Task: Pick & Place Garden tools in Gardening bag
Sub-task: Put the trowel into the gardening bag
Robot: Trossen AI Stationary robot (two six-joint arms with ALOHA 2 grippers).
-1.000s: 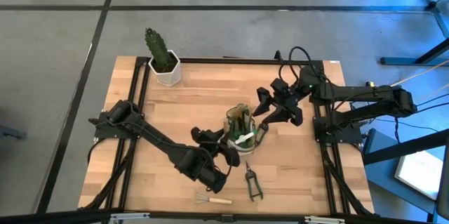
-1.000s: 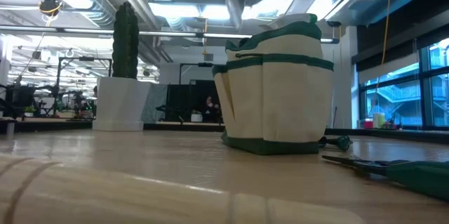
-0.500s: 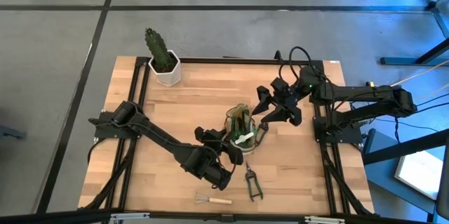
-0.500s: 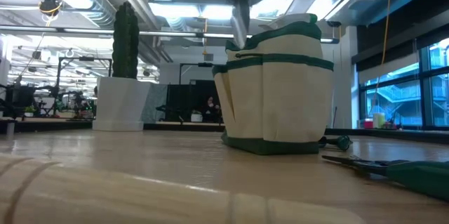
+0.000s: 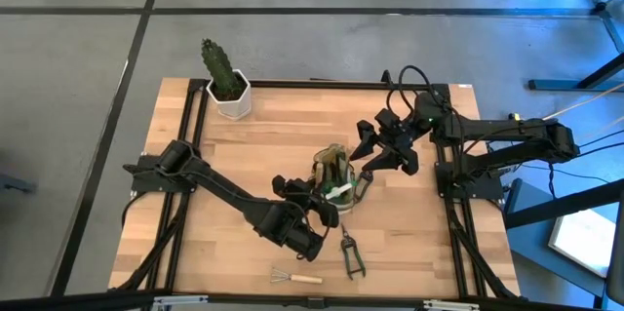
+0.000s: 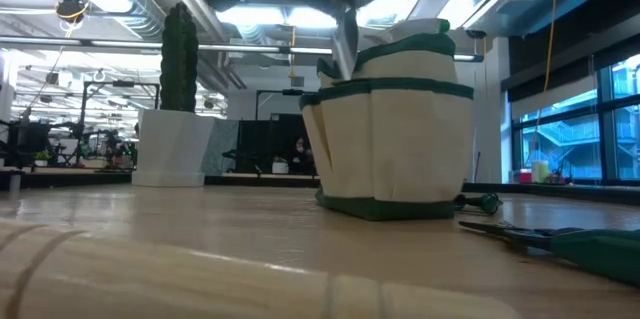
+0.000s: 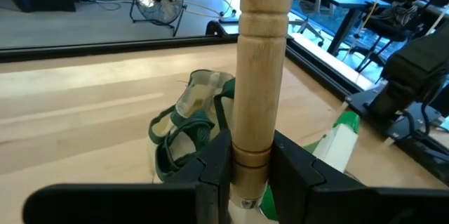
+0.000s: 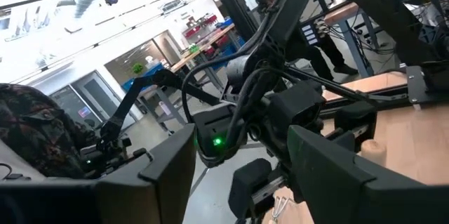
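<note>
The gardening bag (image 5: pixel 336 174), pale fabric with green trim (image 6: pixel 400 139), stands upright mid-table with tools sticking out of it. My left gripper (image 5: pixel 325 210) hovers at its near-left side, shut on a wooden-handled trowel (image 7: pixel 256 62). The trowel's metal blade (image 6: pixel 345 34) points down at the bag's rim. My right gripper (image 5: pixel 370 152) hangs open and empty above the table, just right of the bag. Dark pruning shears (image 5: pixel 351 255) and a little wire rake (image 5: pixel 292 276) lie flat near the table's near edge. My left gripper pinches the trowel's wooden handle at its lower, ringed end (image 7: pixel 250 155) between its two fingers (image 7: pixel 214 171). The fingers come nearly level from the near left and lie across the handle. The trowel is lifted clear, upright, handle up; how far its blade reaches into the bag is hidden.
A cactus in a white pot (image 5: pixel 228 85) stands at the far left corner. A green round item (image 6: pixel 487 202) lies on the table by the bag's right side. Bare wood stretches left of the bag and along the far edge.
My left gripper has sunk and edged toward the bag, still shut on the trowel. The blade has come down from above the bag to its rim, and the bag's near rim has shifted a little.
</note>
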